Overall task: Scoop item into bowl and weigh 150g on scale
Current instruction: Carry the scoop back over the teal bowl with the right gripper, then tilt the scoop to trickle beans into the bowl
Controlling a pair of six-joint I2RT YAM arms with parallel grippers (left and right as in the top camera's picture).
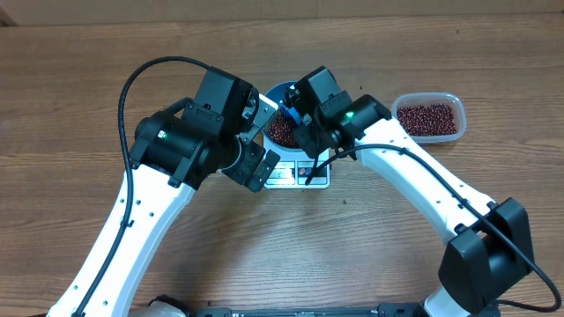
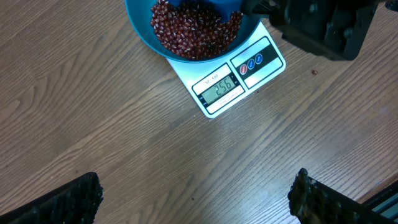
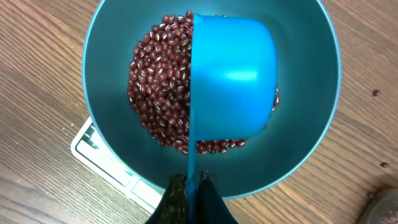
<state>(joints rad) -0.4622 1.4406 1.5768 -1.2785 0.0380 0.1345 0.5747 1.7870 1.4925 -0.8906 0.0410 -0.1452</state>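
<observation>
My right gripper is clamped tight on the thin handle of the blue scoop, and my left gripper hangs spread wide with nothing in it. From my right wrist, the handle runs straight away from my fingers, from 6 o'clock toward 12, and that line is the scoop's long axis. The cup bulges to the 3 o'clock side with its rounded back toward me, so I judge it tipped over and emptied. The beans lie heaped in the bottom of the bowl, directly under the cup and spilling out from it toward 9 o'clock. The bowl sits on the scale, whose panel pokes out at 7 o'clock. From my left wrist, the display seems to read 256, though the digits are small. If so, the bowl is over target and beans must come out. Seen from overhead, the tub of spare beans lies at 3 o'clock from the bowl, on my right arm's side. That arm is the nearer one and already has the scoop, so I expect it to roll the cup upright and dig toward 9 o'clock.
</observation>
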